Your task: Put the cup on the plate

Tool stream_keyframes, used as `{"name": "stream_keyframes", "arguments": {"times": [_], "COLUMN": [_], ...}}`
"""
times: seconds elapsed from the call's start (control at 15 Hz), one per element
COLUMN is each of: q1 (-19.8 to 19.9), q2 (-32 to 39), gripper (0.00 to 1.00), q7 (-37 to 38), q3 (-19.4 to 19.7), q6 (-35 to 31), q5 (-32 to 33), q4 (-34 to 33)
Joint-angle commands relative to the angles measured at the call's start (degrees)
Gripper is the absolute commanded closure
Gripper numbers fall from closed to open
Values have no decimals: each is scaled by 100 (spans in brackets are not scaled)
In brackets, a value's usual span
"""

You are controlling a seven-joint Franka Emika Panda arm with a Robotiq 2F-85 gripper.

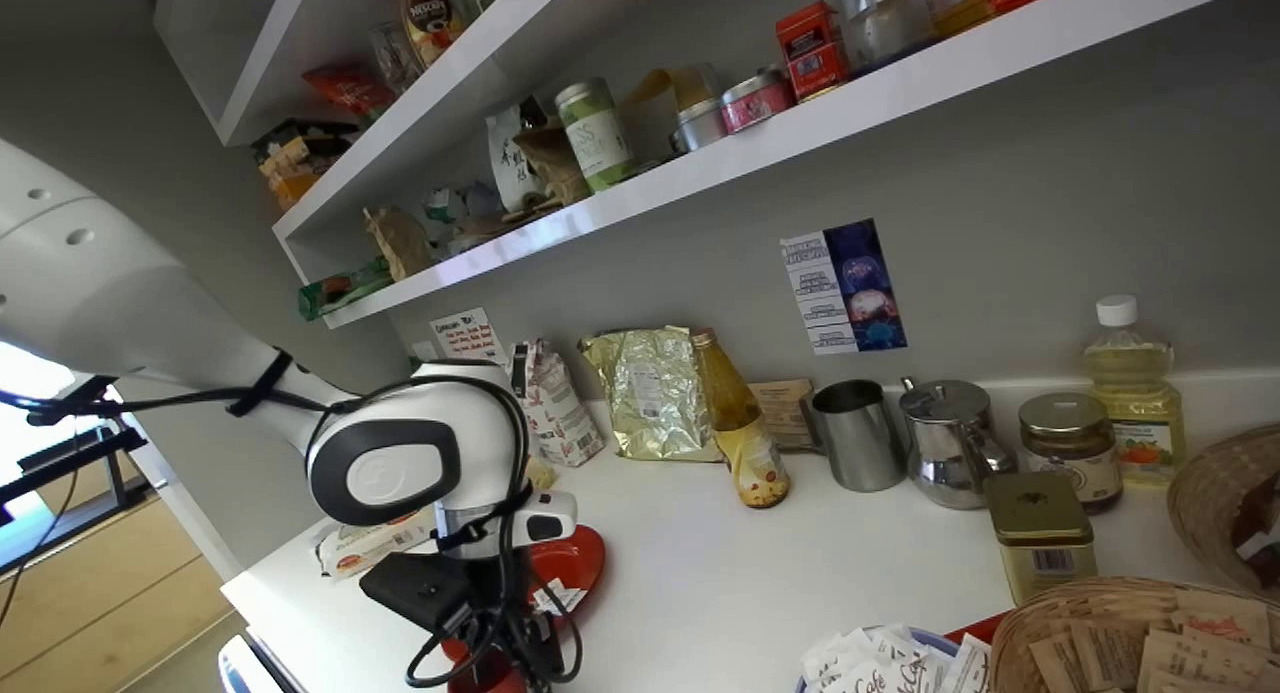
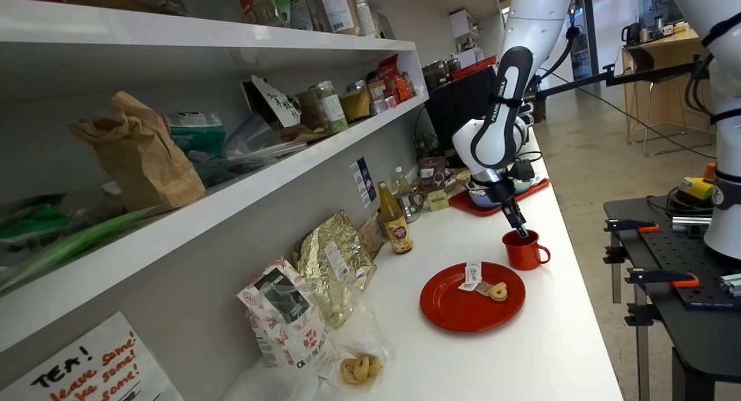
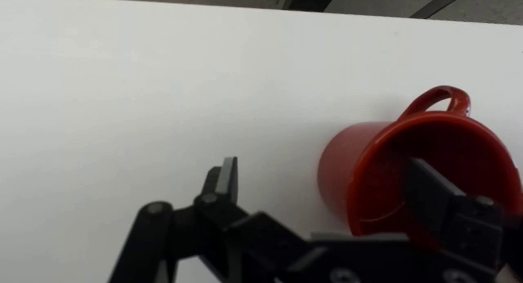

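The red cup (image 2: 523, 254) stands upright on the white table in an exterior view, its handle toward the table's front edge. In the wrist view the cup (image 3: 341, 164) is at the right. My gripper (image 3: 325, 170) is open, with one finger reaching into the cup's mouth and the other outside over the table, so the cup's near wall lies between them. In an exterior view the gripper (image 2: 520, 226) comes down to the cup's rim from above. The red plate (image 2: 448, 305) lies beside the cup, bearing paper packets and a ring-shaped biscuit. In an exterior view the plate (image 1: 585, 558) is partly hidden behind the arm.
A glass bottle (image 2: 395, 221), a gold foil bag (image 2: 338, 268) and a white-red bag (image 2: 283, 314) stand along the wall. A red tray (image 2: 474, 207) with a bowl is behind the arm. A shelf (image 1: 800, 123) overhangs the table. The table's edge (image 3: 204, 5) is near the cup.
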State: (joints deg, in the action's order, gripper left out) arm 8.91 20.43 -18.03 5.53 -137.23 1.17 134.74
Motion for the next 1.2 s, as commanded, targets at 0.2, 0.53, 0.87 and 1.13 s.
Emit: {"name": "stream_keyframes", "arguments": {"times": [0.2, 0.53, 0.87, 1.13], "q1": [142, 246, 350, 376], "q2": [454, 508, 260, 18], "gripper": [41, 80, 100, 98], "q7": [-34, -154, -299, -448], "q3": [-44, -76, -92, -88], "q6": [156, 335, 555, 775], "q5": [110, 16, -24, 2], "q4": [-415, -540, -648, -854]}}
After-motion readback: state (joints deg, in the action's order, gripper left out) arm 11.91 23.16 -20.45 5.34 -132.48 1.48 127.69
